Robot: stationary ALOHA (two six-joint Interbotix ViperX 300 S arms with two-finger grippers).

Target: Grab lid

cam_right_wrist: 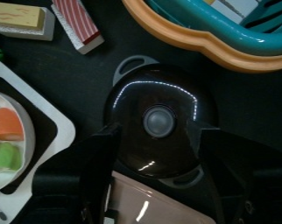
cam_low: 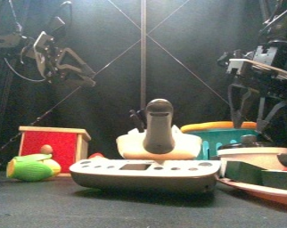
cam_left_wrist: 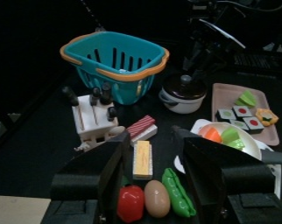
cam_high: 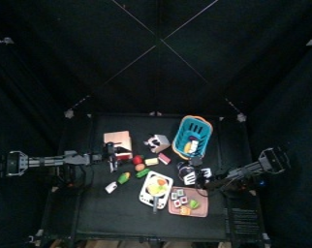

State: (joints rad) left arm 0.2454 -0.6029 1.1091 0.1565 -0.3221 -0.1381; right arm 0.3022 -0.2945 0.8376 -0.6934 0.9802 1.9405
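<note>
The right gripper (cam_right_wrist: pixel 155 166) pointed down at a slant with its jaws spread wide, holding nothing. The black lid (cam_right_wrist: pixel 157 116) sat on its pot directly beneath, its knob centred between the jaws. The left gripper (cam_left_wrist: pixel 150 166) hung level and apart, jaws seemingly open, above the toy vegetables (cam_left_wrist: pixel 158 197).
</note>
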